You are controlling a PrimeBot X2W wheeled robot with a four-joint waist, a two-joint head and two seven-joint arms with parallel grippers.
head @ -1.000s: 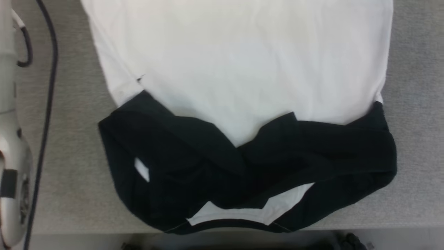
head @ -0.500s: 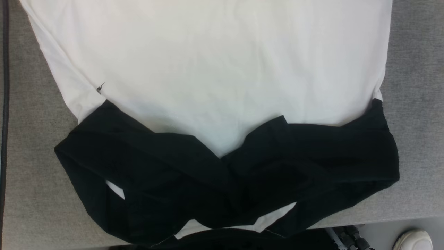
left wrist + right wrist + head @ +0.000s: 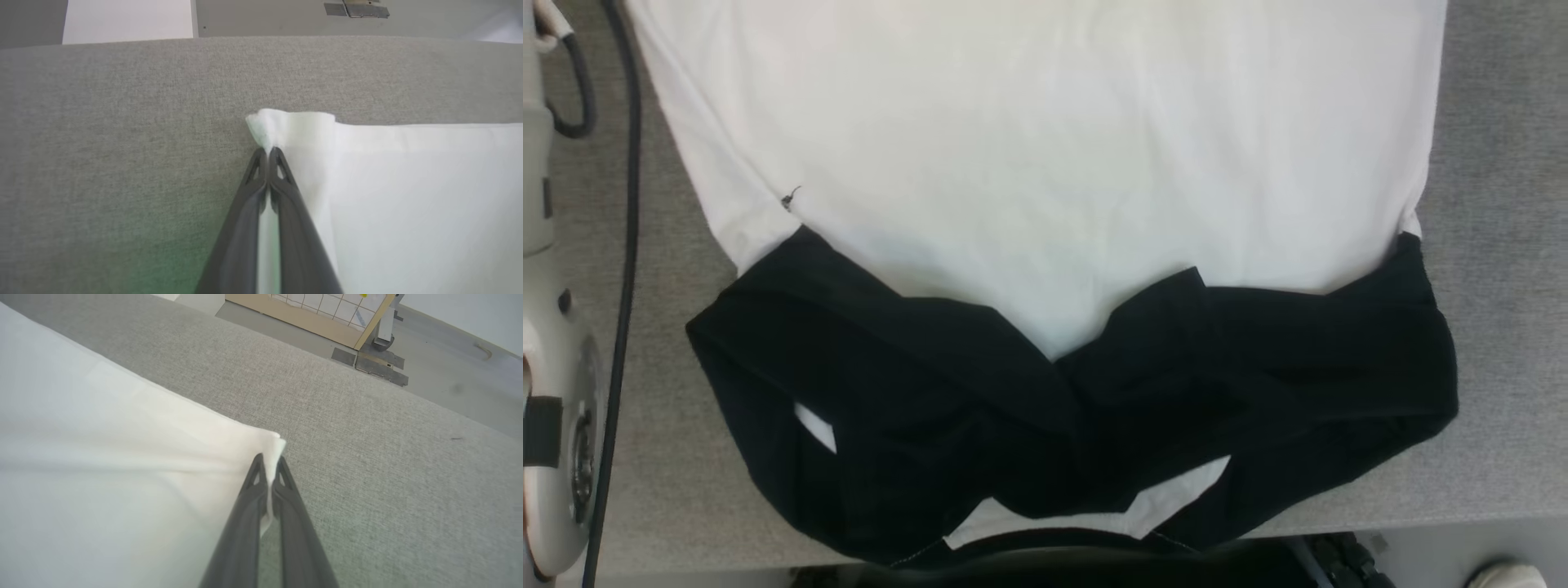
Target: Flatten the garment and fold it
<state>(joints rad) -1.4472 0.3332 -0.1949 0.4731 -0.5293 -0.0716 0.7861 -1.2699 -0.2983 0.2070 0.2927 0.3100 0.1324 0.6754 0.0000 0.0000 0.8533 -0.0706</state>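
The garment (image 3: 1045, 163) lies spread on the grey table (image 3: 1494, 245), white body toward the far side and black sleeves (image 3: 931, 392) folded across the near end. In the left wrist view my left gripper (image 3: 267, 152) is shut on a bunched white corner of the garment (image 3: 286, 122). In the right wrist view my right gripper (image 3: 269, 460) is shut on another white corner of the garment (image 3: 273, 443), pinched between the dark fingers. The cloth runs flat behind both corners.
My pale left forearm (image 3: 547, 327) with a black cable (image 3: 625, 245) lies along the left edge of the head view. The table's near edge (image 3: 1421, 518) runs just below the sleeves. A white shoe (image 3: 1515, 576) shows on the floor at bottom right.
The head camera has swung, so the whole picture shifted sideways and back. The forearm is in view again at the left after being out of frame half a second ago.
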